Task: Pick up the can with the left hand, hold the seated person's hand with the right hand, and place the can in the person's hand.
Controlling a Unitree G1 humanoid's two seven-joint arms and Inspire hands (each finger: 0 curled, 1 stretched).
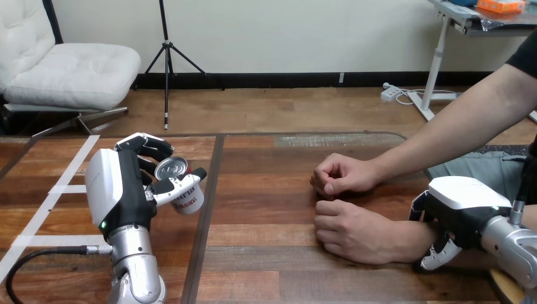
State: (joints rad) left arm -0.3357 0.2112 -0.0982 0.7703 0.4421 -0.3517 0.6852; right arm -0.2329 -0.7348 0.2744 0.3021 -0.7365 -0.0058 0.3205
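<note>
My left hand (117, 190) is at the left part of the counter (285, 278) and it is grasping the can (180, 185); the fingers are curled behind the can and the thumb presses on its front side. The can is tilted, so its silver top looks up toward me; I cannot tell if its bottom touches the wood. The person's arms come in from the right side. One person's hand (342, 174) lies farther from me as a loose fist on the counter; the nearer person's hand (354, 231) lies just beside it, knuckles up. My right hand (465, 202) is clasped on the person's wrist (405, 244) of this nearer hand; my fingers (438, 255) curl down over its far side. The can is well apart from both person's hands.
</note>
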